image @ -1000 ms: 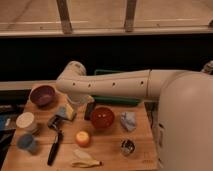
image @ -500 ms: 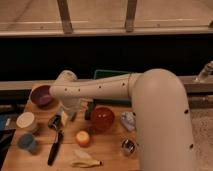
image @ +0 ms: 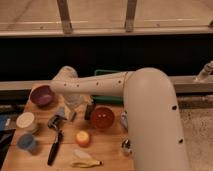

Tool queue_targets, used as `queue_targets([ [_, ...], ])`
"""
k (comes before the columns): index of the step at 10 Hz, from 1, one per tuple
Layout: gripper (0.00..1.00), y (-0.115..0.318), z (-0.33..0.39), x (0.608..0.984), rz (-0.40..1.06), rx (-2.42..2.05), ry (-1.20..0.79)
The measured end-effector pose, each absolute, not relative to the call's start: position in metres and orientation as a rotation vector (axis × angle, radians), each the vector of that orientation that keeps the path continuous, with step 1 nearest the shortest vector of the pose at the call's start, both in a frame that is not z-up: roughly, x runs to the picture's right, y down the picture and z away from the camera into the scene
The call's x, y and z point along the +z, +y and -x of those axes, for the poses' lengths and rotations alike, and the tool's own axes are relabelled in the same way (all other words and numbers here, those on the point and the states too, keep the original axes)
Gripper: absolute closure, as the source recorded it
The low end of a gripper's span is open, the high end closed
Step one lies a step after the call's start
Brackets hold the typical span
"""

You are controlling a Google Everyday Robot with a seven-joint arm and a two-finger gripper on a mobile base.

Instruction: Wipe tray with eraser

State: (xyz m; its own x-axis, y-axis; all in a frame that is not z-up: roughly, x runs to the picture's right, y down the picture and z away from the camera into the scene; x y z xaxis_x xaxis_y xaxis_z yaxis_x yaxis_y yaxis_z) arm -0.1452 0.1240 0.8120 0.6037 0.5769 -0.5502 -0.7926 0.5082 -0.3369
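- The tray (image: pixel 112 99), green with a raised rim, sits at the back of the wooden table (image: pixel 107 155). The robot's arm (image: pixel 100 84) crosses over it and hides most of it.
- The eraser (image: pixel 89 111), a small dark block, stands on the table in front of the tray, just left of the red bowl (image: pixel 102 118). It is not in the tray.
- The gripper (image: pixel 75 104) hangs from the wrist near the table's left side, between the purple bowl (image: pixel 42 95) and the eraser. Its jaws are spread wide and, as far as can be seen, hold nothing.
- Progress: judged from this, the task is at its very start. The eraser is not yet picked up and no wiping has begun.
- Left to do: close on the eraser, lift it, carry it back into the tray and rub it across the tray floor.
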Motion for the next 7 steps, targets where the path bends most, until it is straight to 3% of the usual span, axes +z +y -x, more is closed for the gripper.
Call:
queue_targets([
  [7, 0.2, 0.15, 0.117, 0.875, 0.758, 0.938, 0.509],
])
